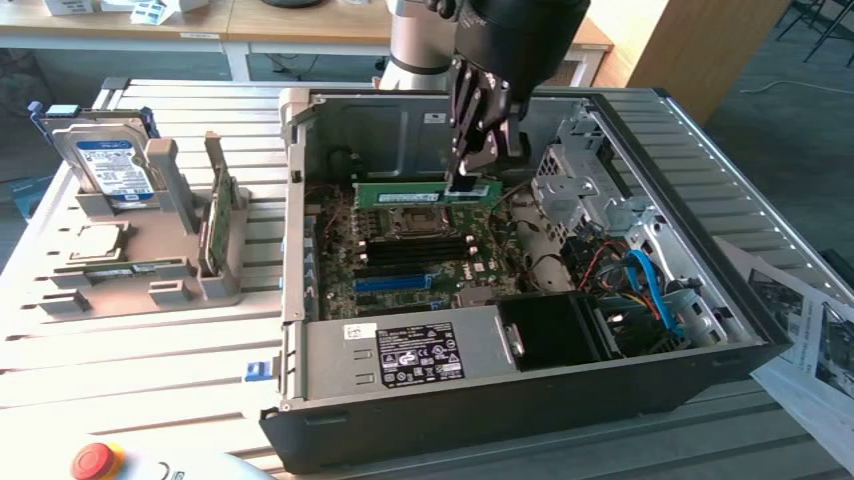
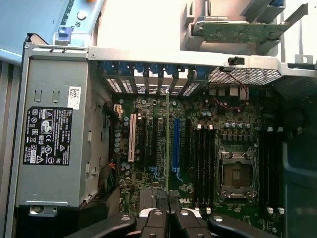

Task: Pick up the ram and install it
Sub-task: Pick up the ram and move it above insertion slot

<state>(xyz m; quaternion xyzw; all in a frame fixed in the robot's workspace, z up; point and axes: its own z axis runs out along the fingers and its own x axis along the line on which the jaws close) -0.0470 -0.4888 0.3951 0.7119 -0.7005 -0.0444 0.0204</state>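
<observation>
Table (image 1: 134,340) of pale slats carries the open computer case (image 1: 601,400); inside it we see the motherboard (image 1: 350,262) facing up. Over the board hangs the gripper (image 1: 466,180), clenched on the ram (image 1: 411,193) — the green stick is held level and on edge, inside the case, near the CPU socket (image 1: 407,222).

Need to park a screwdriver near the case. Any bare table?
Bare slats on the table between grey parts stand, case and red stop button. Crowded: inside the case around the ram; papers at the exterior view's right.
</observation>
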